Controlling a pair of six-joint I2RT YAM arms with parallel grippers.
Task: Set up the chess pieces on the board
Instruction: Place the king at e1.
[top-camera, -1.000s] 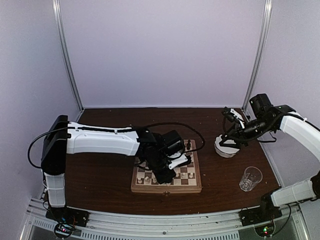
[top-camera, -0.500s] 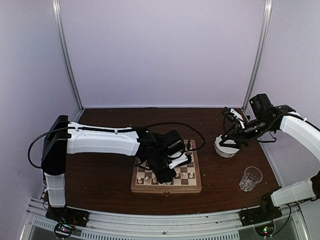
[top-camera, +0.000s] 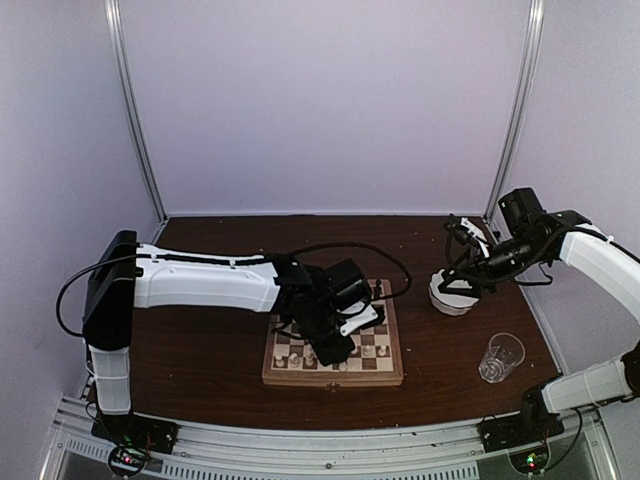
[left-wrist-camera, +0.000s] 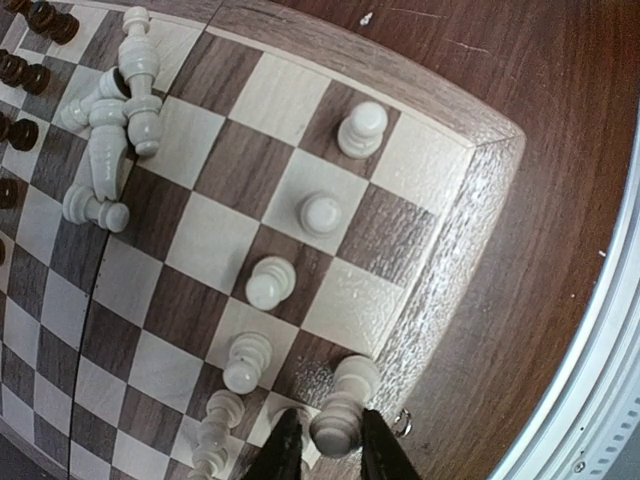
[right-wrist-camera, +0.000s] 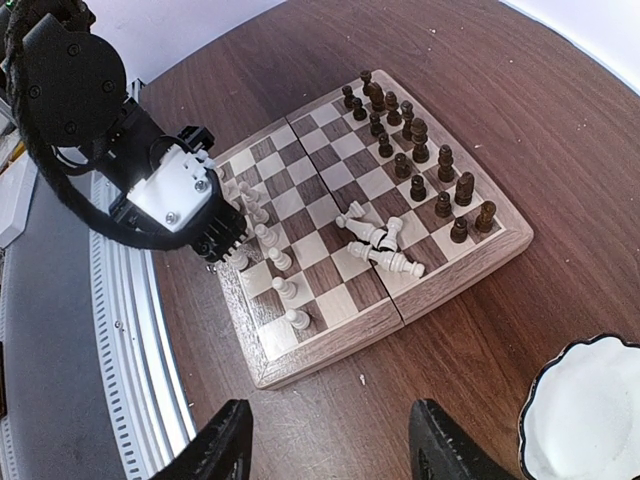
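The board (top-camera: 335, 376) lies mid-table, and also shows in the left wrist view (left-wrist-camera: 470, 230) and right wrist view (right-wrist-camera: 330, 345). Dark pieces (right-wrist-camera: 420, 150) stand in two rows along its far side. Some white pieces (right-wrist-camera: 380, 245) lie toppled in a heap mid-board, also seen in the left wrist view (left-wrist-camera: 105, 130). White pawns (left-wrist-camera: 320, 212) stand in a row near the front edge. My left gripper (left-wrist-camera: 335, 455) is slightly open around a white piece (left-wrist-camera: 340, 420) that stands on an edge-row square; the gripper also shows from above (top-camera: 328, 350). My right gripper (right-wrist-camera: 335, 450) is partly open and empty above the table, right of the board (top-camera: 462, 250).
A white scalloped bowl (top-camera: 452, 296) sits right of the board, under my right gripper, and its rim shows in the right wrist view (right-wrist-camera: 590, 410). A clear glass (top-camera: 500, 357) stands at the front right. The metal table rail (right-wrist-camera: 120, 330) runs along the near edge.
My left gripper has shifted very slightly over the board's front rows. The right arm has not moved.
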